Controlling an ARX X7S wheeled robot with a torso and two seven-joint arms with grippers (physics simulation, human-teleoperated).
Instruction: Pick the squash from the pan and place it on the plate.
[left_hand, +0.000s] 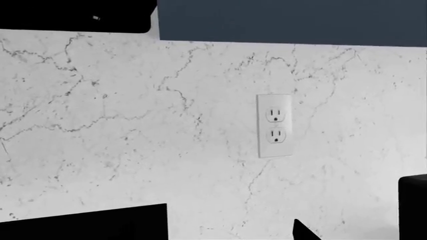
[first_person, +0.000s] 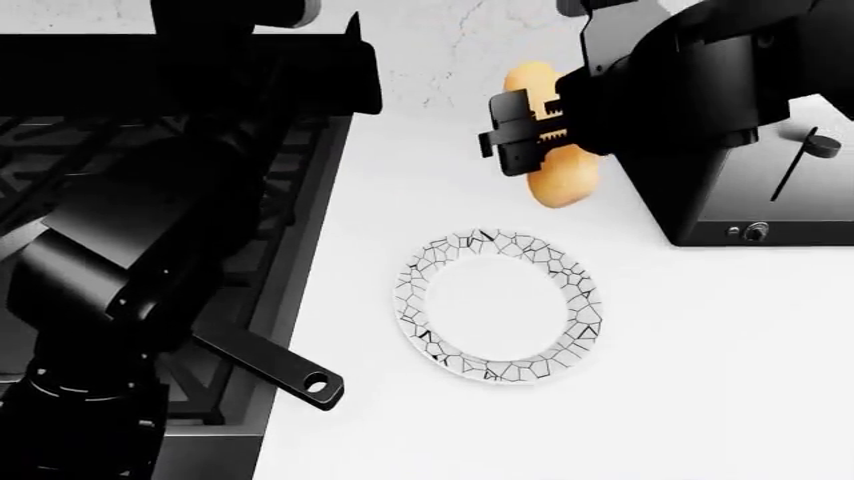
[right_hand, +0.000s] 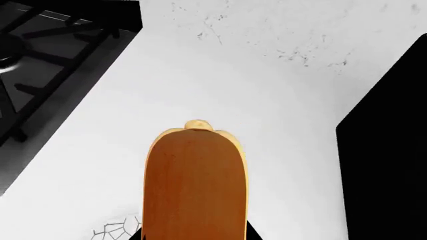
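The squash (first_person: 558, 170) is pinched in my right pincer (first_person: 523, 133), held above the white desk (first_person: 694, 360), just beyond the plate's (first_person: 583, 305) far rim and beside a black toaster (first_person: 747, 190). The plate lies bare on the desk. The pan's handle (first_person: 274, 365) juts from the stove (first_person: 80, 140) near it. My left pincer is over the back of the stove; its camera faces a wall outlet (left_hand: 275, 125).

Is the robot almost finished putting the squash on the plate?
About halfway. Done: the squash is out of the pan; only the pan's handle shows, beside the stove. In hand: the right gripper holds the squash in the air, beyond the plate. Left: bring it over the plate's bare white middle, lower it and let go. The left arm isn't helping.
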